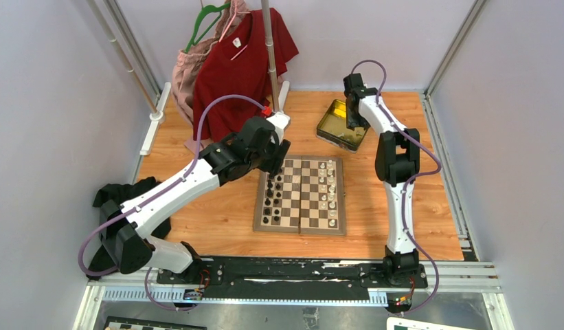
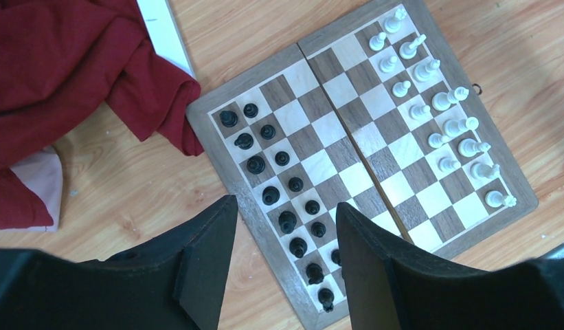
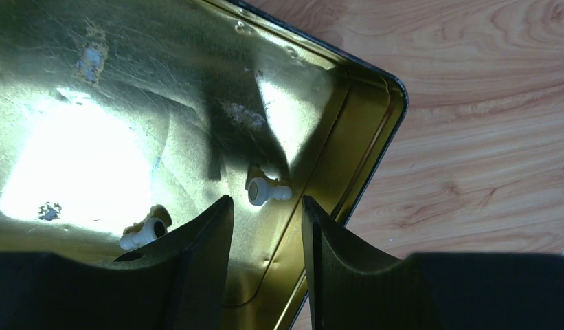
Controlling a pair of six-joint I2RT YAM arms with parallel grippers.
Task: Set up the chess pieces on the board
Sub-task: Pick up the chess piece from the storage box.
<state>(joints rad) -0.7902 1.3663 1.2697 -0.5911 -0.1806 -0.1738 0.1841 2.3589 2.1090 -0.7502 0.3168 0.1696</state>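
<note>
The counter (image 1: 217, 220) carried the board (image 1: 301, 199), over which the left hand (image 2: 286, 204) was poised, half-spread and empty. The right hand (image 3: 266, 203) was poised well apart from the board, inside the gold tin (image 3: 361, 124), jaws partly open with nothing between them. Just ahead of its fingertips a white chess piece (image 3: 267, 190) was seen toppled, its long axis running finger to finger. A second white piece (image 3: 143, 232) lay beyond the left finger. The right hand was judged far nearer to both.

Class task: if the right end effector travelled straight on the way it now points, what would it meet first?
Most likely the white chess piece lying on its side in the gold tin, just ahead of the open right end effector; otherwise the tin's floor. Depth is hard to judge.
</note>
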